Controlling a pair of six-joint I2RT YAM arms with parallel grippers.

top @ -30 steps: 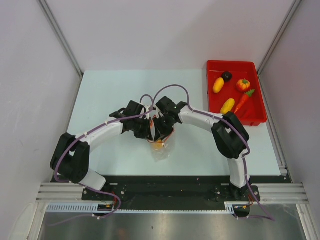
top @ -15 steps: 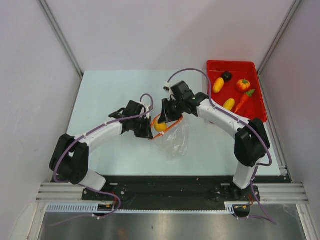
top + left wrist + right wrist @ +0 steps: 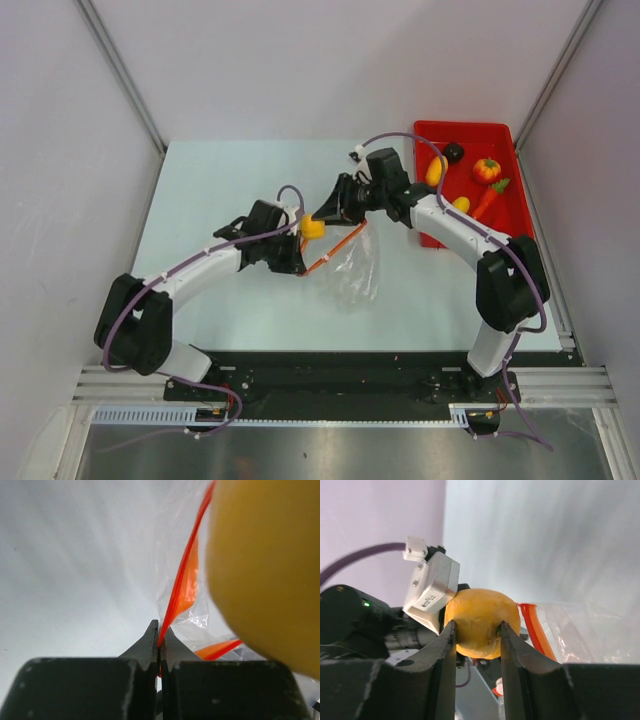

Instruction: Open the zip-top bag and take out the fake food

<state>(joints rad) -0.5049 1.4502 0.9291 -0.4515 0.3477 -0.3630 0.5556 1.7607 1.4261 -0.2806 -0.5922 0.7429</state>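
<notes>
As it clears the zip-top bag (image 3: 352, 270), right gripper (image 3: 477, 627) clamps yellow fake food (image 3: 480, 612), left gripper (image 3: 159, 636) pinches the strip (image 3: 183, 580).

Arms bent inward, left end effector (image 3: 159, 647) and right end effector (image 3: 476, 630) clamped.

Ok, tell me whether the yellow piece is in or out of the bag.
Out. The right claw holds the yellow piece bare, just outside the zip-top bag.
</notes>
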